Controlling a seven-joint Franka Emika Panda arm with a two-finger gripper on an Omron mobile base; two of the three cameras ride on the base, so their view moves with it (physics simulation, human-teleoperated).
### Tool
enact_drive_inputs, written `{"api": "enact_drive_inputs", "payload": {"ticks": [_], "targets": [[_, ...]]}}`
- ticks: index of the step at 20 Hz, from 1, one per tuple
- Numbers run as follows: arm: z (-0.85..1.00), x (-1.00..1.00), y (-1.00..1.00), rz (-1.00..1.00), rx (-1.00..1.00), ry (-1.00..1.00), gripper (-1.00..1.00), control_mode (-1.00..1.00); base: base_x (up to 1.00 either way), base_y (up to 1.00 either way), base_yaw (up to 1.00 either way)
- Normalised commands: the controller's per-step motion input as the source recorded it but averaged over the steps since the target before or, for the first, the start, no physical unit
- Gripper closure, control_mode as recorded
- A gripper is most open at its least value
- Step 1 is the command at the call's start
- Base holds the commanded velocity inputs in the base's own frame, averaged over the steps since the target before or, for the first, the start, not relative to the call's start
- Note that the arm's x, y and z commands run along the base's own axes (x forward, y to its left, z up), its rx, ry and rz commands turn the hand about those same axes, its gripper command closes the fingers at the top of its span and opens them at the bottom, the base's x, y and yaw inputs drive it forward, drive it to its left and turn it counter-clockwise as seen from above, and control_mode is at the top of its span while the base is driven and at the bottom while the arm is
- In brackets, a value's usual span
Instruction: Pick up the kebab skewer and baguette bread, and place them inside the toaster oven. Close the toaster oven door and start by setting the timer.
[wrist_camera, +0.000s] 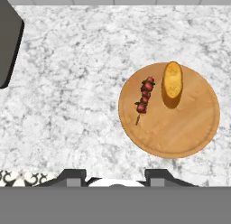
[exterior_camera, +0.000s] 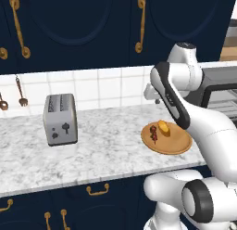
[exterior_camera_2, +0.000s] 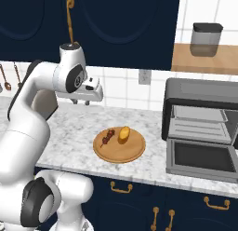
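Note:
The kebab skewer (wrist_camera: 144, 99) and the baguette bread (wrist_camera: 173, 81) lie side by side on a round wooden plate (wrist_camera: 180, 128). The same plate (exterior_camera_2: 122, 152) shows the skewer (exterior_camera_2: 108, 137) left of the bread (exterior_camera_2: 124, 133). My gripper (exterior_camera_2: 80, 102) hangs above the counter, behind and left of the plate, open and holding nothing. Its tips (wrist_camera: 72, 177) stand apart. The toaster oven (exterior_camera_2: 204, 92) stands at the right with its door (exterior_camera_2: 200, 159) dropped open and the wire rack showing. From the left side I see the plate (exterior_camera: 175, 143), skewer (exterior_camera: 153, 133) and bread (exterior_camera: 163, 127) under my arm.
A silver slot toaster (exterior_camera: 60, 118) stands on the marble counter (exterior_camera: 106, 145) to the left. A dark-lidded jar (exterior_camera_2: 206, 39) sits on a wooden shelf above the oven. Utensils hang on the tiled wall at the far left. A dark grey appliance corner (wrist_camera: 8, 42) shows left of the plate.

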Motion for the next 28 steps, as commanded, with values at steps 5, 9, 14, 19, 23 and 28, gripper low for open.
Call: {"api": "enact_drive_inputs", "payload": {"ticks": [5,9,14,19,23,28], "targets": [[0.00,0.00,0.00,0.00,0.00,0.00,-1.00,1.00,0.00,0.00,0.00],[0.00,0.00,0.00,0.00,0.00,0.00,-1.00,1.00,-0.16,-0.58,0.00],[0.00,0.00,0.00,0.00,0.00,0.00,-1.00,1.00,0.02,-0.90,0.00],[0.00,0.00,0.00,0.00,0.00,0.00,-1.00,1.00,0.21,-0.65,0.00],[0.00,0.00,0.00,0.00,0.00,0.00,-1.00,1.00,0.50,-0.15,-0.02],[0.00,0.00,0.00,0.00,0.00,0.00,-1.00,1.00,0.55,0.00,-0.10]]}}
